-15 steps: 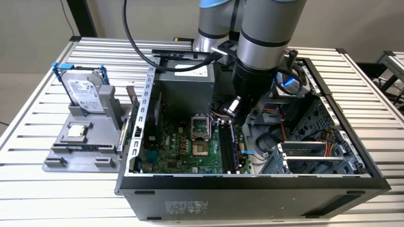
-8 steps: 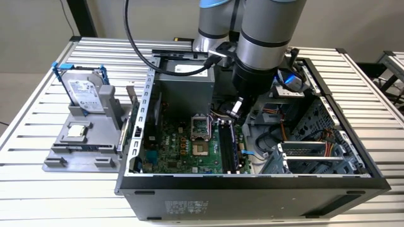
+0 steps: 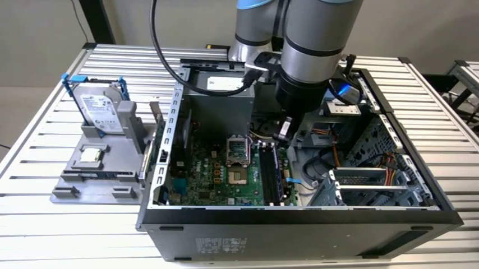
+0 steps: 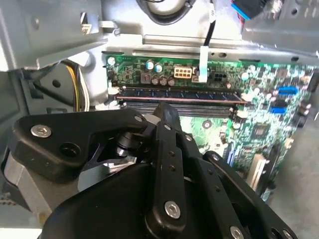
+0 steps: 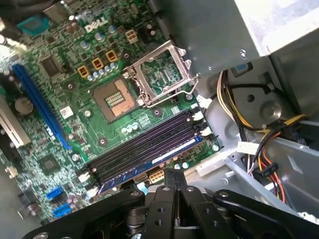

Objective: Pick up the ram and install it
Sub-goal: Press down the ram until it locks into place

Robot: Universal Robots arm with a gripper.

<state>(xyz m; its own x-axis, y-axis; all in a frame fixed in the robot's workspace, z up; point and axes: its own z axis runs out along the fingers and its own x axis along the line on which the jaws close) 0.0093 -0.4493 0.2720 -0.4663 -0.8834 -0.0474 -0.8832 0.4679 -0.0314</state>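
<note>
**Ram seated in outer slot, gripper poised just above it**

Ram (image 5: 149,162) lies along the outermost of the black memory slots (image 5: 144,144), a long blue-green strip standing on edge, and it looks already pushed down into place; the second wrist view shows it (image 4: 179,93) level along the board's edge.

Largest first: the open computer case (image 3: 299,221) sits on a slatted metal table (image 3: 45,224), with the arm (image 3: 318,33) reaching down into it toward the case's right side. The green motherboard (image 5: 65,74) covers the case floor, its processor socket (image 5: 117,99) open and empty with the metal latch frame (image 5: 162,74) raised. On the exterior view's left, a grey holder (image 3: 97,168) carries a silver hard drive (image 3: 97,106) and a small processor chip (image 3: 91,156).

The gripper (image 5: 175,186) hangs just above the stick, fingers drawn together with nothing between them.

As for risk, I judge an uneven seat likeliest: if one end clip (image 5: 83,176) has not snapped in, the stick would sit tilted. Loose cables (image 5: 239,107) nearby could also snag the arm.
</note>
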